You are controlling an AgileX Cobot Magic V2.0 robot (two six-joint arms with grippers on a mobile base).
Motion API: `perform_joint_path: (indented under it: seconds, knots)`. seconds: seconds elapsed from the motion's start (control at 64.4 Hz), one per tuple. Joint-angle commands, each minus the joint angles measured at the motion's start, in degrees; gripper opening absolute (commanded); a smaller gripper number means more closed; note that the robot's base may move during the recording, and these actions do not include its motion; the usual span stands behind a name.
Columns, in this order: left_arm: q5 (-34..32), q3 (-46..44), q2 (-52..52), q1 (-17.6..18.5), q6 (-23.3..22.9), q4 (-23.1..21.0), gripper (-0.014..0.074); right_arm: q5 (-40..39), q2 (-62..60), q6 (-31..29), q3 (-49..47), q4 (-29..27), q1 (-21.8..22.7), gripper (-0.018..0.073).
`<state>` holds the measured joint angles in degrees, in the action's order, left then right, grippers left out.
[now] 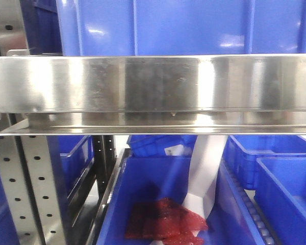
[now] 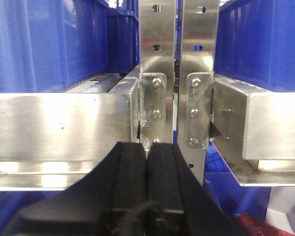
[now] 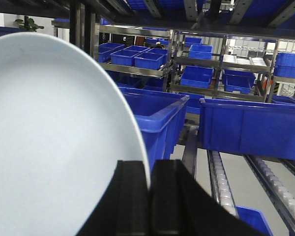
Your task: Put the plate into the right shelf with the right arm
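Note:
The white plate (image 3: pixel 54 142) fills the left half of the right wrist view, held on edge. My right gripper (image 3: pixel 149 169) is shut on its rim, with black fingers (image 3: pixel 130 196) on either side of it. It hangs among blue bins of the right shelf (image 3: pixel 137 69). The shelf's brushed-metal front lip (image 1: pixel 153 84) spans the front view. My left gripper (image 2: pixel 146 150) is shut and empty, right in front of the shelf's perforated uprights (image 2: pixel 157 44). Neither gripper nor the plate shows in the front view.
A blue bin (image 1: pixel 158 204) below the lip holds red packets (image 1: pixel 166 222). A large blue bin (image 3: pixel 255 128) and a roller track (image 3: pixel 221 187) lie ahead of the right gripper. A blue bin (image 1: pixel 188 25) stands above the lip. More blue bins flank the uprights (image 2: pixel 49 44).

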<state>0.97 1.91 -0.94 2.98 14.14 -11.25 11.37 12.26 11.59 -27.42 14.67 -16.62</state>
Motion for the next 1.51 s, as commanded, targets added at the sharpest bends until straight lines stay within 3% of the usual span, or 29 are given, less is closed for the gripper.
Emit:
perform_joint_path:
  seconds: [0.0,0.264,0.45,0.668,0.901,1.491]
  knots:
    - [-4.78,0.39,-0.60,0.32,-0.14,-0.12,-0.0047,-6.04,0.73,-0.10,-1.68,0.78,0.25,0.0054]
    - [-4.78,0.39,-0.60,0.32,-0.14,-0.12,-0.0047,-7.12,0.73,-0.09,-2.78,0.78,0.25,0.0054]
    - [-4.78,0.39,-0.60,0.32,-0.14,-0.12,-0.0047,-6.10,4.93,-0.09,-13.25,0.67,0.25,0.0054]
    - [-4.78,0.39,-0.60,0.32,-0.14,-0.12,-0.0047,-0.82,19.83,-0.04,-31.39,-0.29,0.25,0.0054]
    - [-4.78,0.39,-0.60,0.32,-0.14,-0.12,-0.0047,-0.68,36.59,-0.04,-44.17,-3.56,0.12,0.0054]
    - [-4.78,0.39,-0.60,0.32,-0.14,-0.12,-0.0047,-2.79,67.06,-0.04,-54.80,-6.51,-2.77,0.0054]
